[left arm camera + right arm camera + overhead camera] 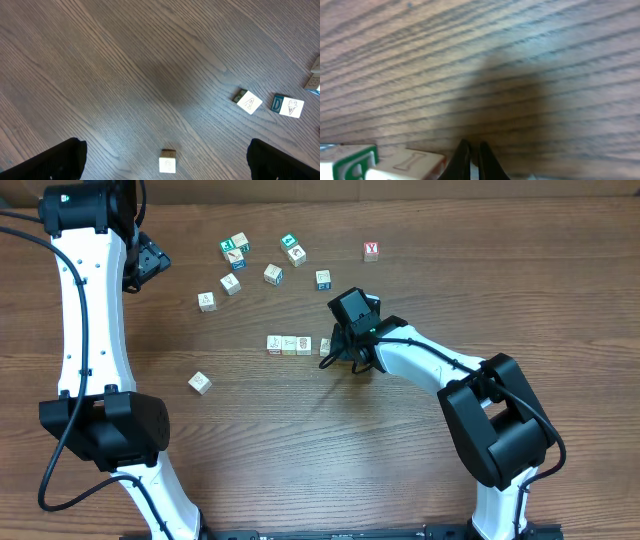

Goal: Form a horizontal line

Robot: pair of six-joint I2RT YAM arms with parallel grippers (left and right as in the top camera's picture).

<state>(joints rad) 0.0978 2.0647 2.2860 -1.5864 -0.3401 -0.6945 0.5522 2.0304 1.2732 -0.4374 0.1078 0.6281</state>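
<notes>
1. Overhead: line (289,344) at the middle of the bench (300,460), three pale cubes touching side to side. Fourth cube (325,347) just right of it, seemingly a slight gap. Right claw (334,356) shut, tips at that cube, gripping nothing visible. Probably best to nudge slowly left, square to the row, without skewing it. Left claw (150,260) far left, well apart.
2. Left wrist: left claw (164,147) wide open and empty; only stray cubes (167,161) below.
3. Right wrist: fingers (462,160) pressed together, low over the wood; two cubes (405,162) at bottom left, likely of the line.
</notes>
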